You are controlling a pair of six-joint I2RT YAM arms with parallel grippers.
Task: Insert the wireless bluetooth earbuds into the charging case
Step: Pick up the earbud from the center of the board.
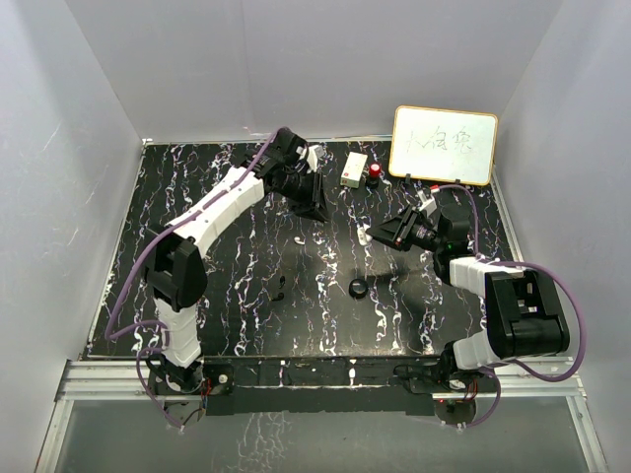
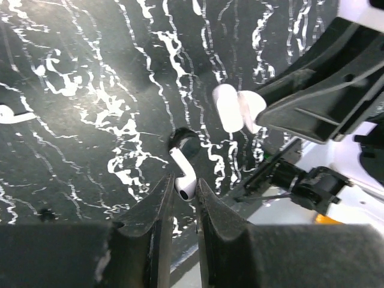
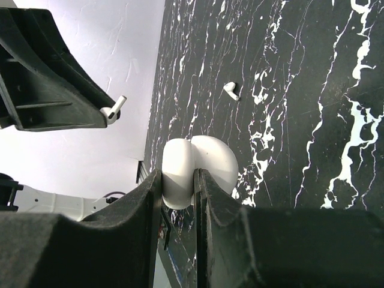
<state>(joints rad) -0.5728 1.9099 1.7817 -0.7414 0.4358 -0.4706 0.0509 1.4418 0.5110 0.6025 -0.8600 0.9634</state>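
My left gripper [image 2: 185,183] is shut on the head end of a white earbud [image 2: 181,166], held above the black marbled table. The white charging case [image 3: 210,159] stands open in two rounded halves. My right gripper [image 3: 179,174] is shut on one half. In the left wrist view the case [image 2: 235,108] hangs just beyond the held earbud, a short gap apart. A second white earbud [image 3: 231,91] lies loose on the table. In the top view both grippers, left [image 1: 317,209] and right [image 1: 371,235], face each other near the table's middle.
A black round puck [image 1: 359,288] lies near the middle of the table [image 1: 237,315]. A white box [image 1: 353,169] and a red object [image 1: 375,174] stand at the back. A small whiteboard [image 1: 444,145] leans at the back right. White walls enclose three sides.
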